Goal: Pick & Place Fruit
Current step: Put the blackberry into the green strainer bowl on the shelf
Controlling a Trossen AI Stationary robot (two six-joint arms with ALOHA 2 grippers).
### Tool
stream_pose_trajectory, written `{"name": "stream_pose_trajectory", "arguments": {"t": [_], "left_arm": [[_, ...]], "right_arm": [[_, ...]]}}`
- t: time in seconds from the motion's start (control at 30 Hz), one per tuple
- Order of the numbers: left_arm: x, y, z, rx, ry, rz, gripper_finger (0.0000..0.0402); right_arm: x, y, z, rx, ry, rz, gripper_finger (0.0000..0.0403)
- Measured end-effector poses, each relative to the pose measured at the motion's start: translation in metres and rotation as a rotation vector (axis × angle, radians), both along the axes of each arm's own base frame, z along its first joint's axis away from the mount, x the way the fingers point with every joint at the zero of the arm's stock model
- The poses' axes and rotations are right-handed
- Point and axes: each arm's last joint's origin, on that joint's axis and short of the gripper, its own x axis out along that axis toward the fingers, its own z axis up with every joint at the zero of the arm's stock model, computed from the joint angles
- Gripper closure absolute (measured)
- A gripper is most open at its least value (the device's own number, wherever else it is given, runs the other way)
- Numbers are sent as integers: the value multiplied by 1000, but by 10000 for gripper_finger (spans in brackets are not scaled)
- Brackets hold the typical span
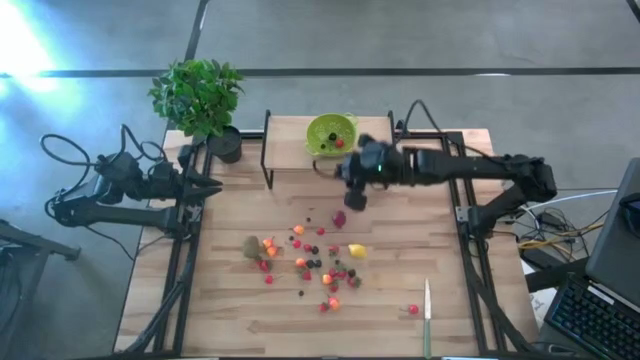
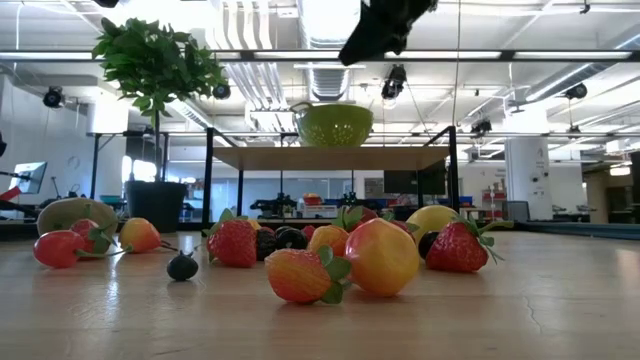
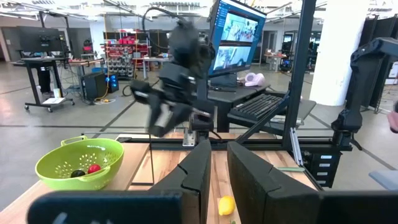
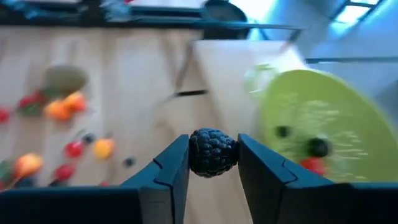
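Right wrist view: blackberry (image 4: pixel 212 152) pinched between right hand (image 4: pixel 213 163) fingers, seemingly near bowl (image 4: pixel 323 124).

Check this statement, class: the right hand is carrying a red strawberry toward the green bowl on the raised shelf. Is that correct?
Not quite. The right hand is carrying a dark purple blackberry, not a red strawberry; the right wrist view shows it pinched between the fingers. The rest stands: it is heading toward the green bowl on the raised shelf.

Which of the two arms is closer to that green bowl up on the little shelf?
The right. Its end effector, gripping a dark berry, hangs just beside the green bowl. The left end effector waits at the table's left edge, farther away.
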Motion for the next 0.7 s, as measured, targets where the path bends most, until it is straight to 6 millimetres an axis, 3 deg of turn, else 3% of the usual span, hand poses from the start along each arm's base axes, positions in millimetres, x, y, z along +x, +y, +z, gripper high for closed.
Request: {"name": "stream_pose_trajectory", "arguments": {"t": [0.33, 0.7], "left_arm": [[0, 0, 0, 0, 0, 0, 339], [0, 0, 0, 0, 0, 0, 339]], "right_arm": [[-4, -62, -9, 54, -47, -142, 294], [1, -87, -28, 75, -6, -216, 286]]}}
